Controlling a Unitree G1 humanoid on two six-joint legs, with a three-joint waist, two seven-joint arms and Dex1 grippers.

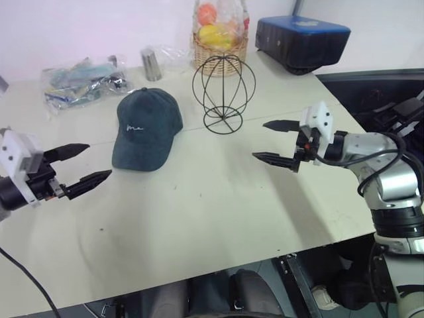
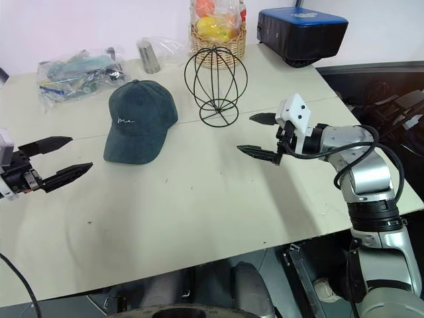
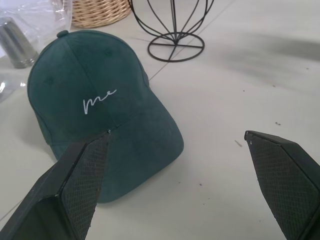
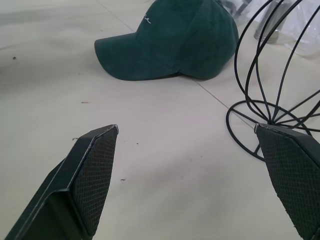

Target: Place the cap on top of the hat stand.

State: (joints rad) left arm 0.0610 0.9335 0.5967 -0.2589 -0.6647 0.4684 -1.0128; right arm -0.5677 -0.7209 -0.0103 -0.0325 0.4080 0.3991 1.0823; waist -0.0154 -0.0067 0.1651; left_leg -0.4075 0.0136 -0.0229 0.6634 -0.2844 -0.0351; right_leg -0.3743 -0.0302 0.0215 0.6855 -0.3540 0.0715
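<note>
The dark teal-green cap (image 1: 146, 128) lies flat on the white table (image 1: 199, 199), brim toward me, white script on its front. Just to its right stands the hat stand (image 1: 223, 91), a black wire globe on a ring base, with nothing on it. My left gripper (image 1: 78, 165) hovers open at the table's left, a short way in front and left of the cap (image 3: 95, 100). My right gripper (image 1: 275, 141) is open at the right, fingers pointing left, in front and right of the hat stand (image 4: 280, 95). Neither holds anything.
A wicker basket (image 1: 219, 48) of fruit stands right behind the hat stand. A metal cup (image 1: 151, 64) and a bag of clutter (image 1: 79, 81) lie at the back left. A dark blue box (image 1: 301, 40) sits at the back right corner. The table's right edge is near my right arm.
</note>
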